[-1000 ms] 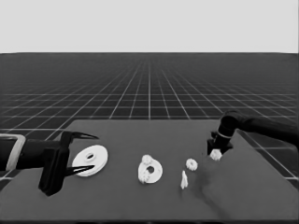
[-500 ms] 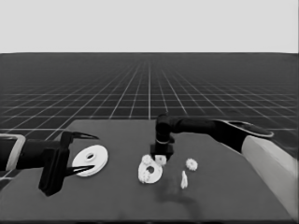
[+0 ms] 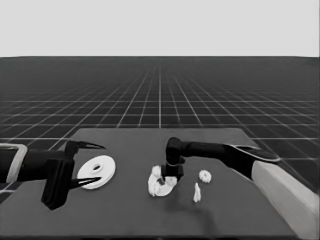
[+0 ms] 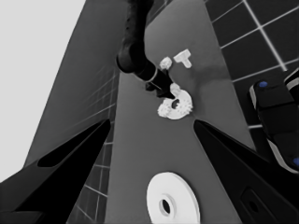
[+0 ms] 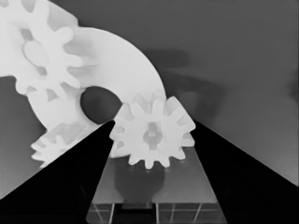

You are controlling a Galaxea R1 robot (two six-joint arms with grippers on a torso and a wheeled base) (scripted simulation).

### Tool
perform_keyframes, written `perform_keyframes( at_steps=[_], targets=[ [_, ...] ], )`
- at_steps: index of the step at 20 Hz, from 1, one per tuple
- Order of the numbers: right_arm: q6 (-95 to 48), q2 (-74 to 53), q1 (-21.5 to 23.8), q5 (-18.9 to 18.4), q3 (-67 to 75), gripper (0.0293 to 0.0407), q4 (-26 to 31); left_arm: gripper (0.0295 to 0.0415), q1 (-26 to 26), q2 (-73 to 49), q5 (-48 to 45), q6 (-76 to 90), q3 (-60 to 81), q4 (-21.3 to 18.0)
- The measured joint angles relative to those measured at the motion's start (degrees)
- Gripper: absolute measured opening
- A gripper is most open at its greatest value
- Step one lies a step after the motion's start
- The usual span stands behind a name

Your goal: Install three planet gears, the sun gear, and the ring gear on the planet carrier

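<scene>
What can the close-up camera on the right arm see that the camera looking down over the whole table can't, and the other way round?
Only the right wrist view shows the teeth of the gear held between the right gripper's jaws. Only the head view shows the larger round part, the parked left gripper at the table's left end, a loose gear and the thin white piece. Both show the smaller round part.

Seen from above and across the table (image 3: pixel 125 220) toward the horizon in the head view. Sideways along the tabletop from the left wrist; pressed close over the smaller round part (image 5: pixel 135 74) from the right wrist, shared by all three views
</scene>
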Motion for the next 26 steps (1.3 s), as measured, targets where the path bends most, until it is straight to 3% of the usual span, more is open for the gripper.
perform_keyframes(
  at_steps=[2,3,10,13,20,22,26],
  targets=[
    [0.0,0.0,0.0,0.0,0.0,0.0372,0.0,0.0385,0.0,0.0,0.0,0.0,0.0,0.0],
    [0.0,0.0,0.0,0.0,0.0,0.0381,0.0,0.0385,0.0,0.0,0.0,0.0,0.0,0.0],
    [0.0,0.0,0.0,0.0,0.0,0.0385,0.0,0.0385,0.0,0.0,0.0,0.0,0.0,0.0],
    [3.2,-1.4,7.1,-2.5,5.1,0.0385,6.7,0.0385,0.0,0.0,0.0,0.0,0.0,0.0],
    [3.5,-1.5,9.0,-2.8,5.7,0.0385,8.6,0.0385,0.0,0.0,0.0,0.0,0.0,0.0],
    [-7.5,-18.0,10.4,-1.2,12.2,0.0385,10.4,0.0385,0.0,0.0,0.0,0.0,0.0,0.0],
    [-17.0,-24.9,10.9,-0.2,8.4,0.0385,11.5,0.0385,0.0,0.0,0.0,0.0,0.0,0.0]
  ],
)
